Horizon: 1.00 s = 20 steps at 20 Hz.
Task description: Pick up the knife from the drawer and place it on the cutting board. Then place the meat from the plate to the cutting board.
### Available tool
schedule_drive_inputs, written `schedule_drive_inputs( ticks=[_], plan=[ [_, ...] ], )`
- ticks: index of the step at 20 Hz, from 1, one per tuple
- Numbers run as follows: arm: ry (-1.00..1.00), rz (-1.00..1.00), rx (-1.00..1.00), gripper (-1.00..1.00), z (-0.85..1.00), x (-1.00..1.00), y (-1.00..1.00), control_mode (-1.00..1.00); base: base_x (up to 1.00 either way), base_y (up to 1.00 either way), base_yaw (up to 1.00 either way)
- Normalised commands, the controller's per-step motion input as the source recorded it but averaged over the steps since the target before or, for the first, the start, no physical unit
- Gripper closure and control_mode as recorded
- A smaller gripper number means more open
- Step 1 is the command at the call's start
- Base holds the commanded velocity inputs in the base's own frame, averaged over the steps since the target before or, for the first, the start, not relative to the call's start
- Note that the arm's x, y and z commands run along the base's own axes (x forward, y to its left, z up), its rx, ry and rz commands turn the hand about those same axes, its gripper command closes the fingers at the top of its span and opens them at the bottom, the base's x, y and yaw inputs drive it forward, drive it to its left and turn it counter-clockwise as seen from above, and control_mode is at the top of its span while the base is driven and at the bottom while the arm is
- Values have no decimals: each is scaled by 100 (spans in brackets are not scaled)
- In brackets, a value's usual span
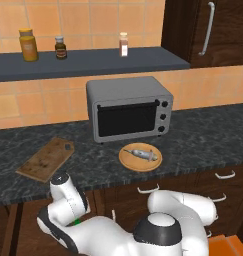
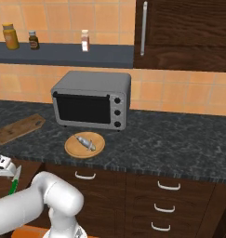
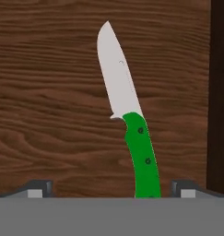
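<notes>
left base view / board: cutting board flat near the counter's front-left stretch, handle tab toward the oven; nothing on it yet.
left base view / plate: plate close to the counter's front edge, in front of the oven; meat lying diagonally across it.
right base view / knife: green handle of the knife just visible low at the left, below the counter front, next to the hand.
hand view / gripper: gripper spread wide, holding nothing; finger tips either side of the handle's end.
hand view / knife axis: flat on the drawer floor; long axis runs bottom to top of the view, slightly curved; blade tip away from the hand, handle toward it.
hand view / risk: handle sits off-centre toward one finger, so closing likely shoves or swivels the knife; thin and flat, so a high descent pinches air, a low one jams the tips into wood.
hand view / risk, wall: drawer's side wall near the handle; drifting that way may strike it.
</notes>
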Motion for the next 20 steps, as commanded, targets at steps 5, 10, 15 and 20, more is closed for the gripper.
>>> schedule_drive_inputs(
  ticks=[5,10,15,20],
  plan=[
    [1,0,0,-100,-39,0,-5,-100,0,0,0],
    [0,0,0,-100,-40,0,-11,-100,0,0,0],
    [6,0,0,-100,-19,0,-19,-100,0,0,0],
    [6,0,0,-100,-32,0,-1,-100,0,0,0]
  ],
)
